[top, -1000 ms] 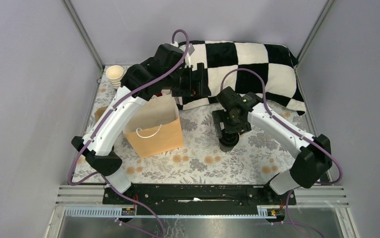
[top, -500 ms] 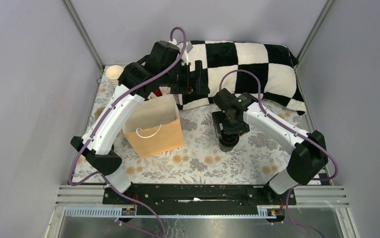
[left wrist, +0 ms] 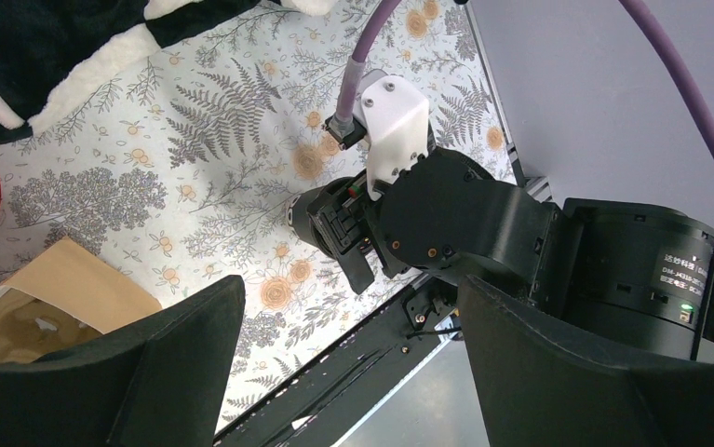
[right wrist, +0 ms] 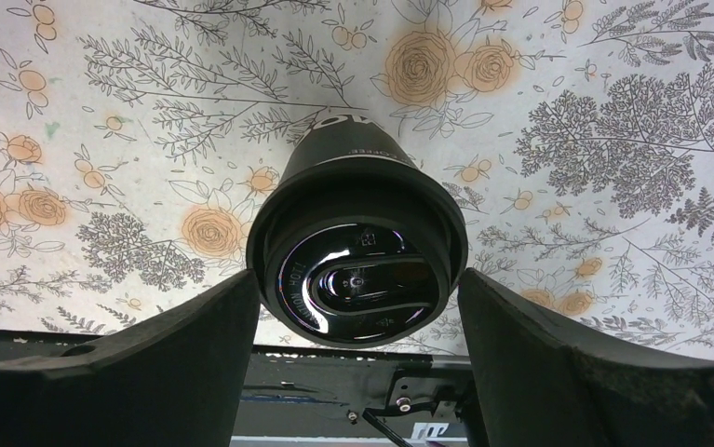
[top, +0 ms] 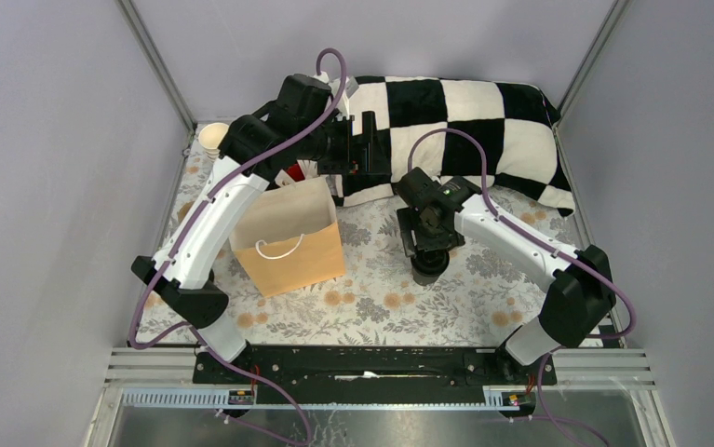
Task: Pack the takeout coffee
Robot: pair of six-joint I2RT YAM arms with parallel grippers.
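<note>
One coffee in play: the dark paper coffee cup [right wrist: 357, 186], capped with its black round plastic lid [right wrist: 357, 279], stands upright on the flower-printed tabletop [top: 381, 298]. It sits right of centre, out in the open and outside the bag. The right pincer [right wrist: 358, 276] is down over it from above, with two black fingers [right wrist: 148, 372], one on either side. Their inner edges meet the lid's rim with no gap showing, but it is not pinching the cup yet. From the overhead camera the cup peeks out just below that wrist.

Moving left, one brown paper bag with a white cord handle [top: 288, 244] stands near the cup but apart from it, mouth open at the top. Behind and to the right of the bag hovers the left pincer [left wrist: 348, 284], fingers spread wide with nothing held between them. Its camera looks past them, down at the other arm's wrist and a corner of the bag's mouth.

Behind the bag is one red cup holding white sticks [top: 294, 173], largely hidden by the left arm. In the far left corner stands a single stack of pale beige paper cups [top: 213, 140]. Along the back lies one black-and-white checkered blanket [top: 464, 116], with the left pincer over its near edge.
</note>
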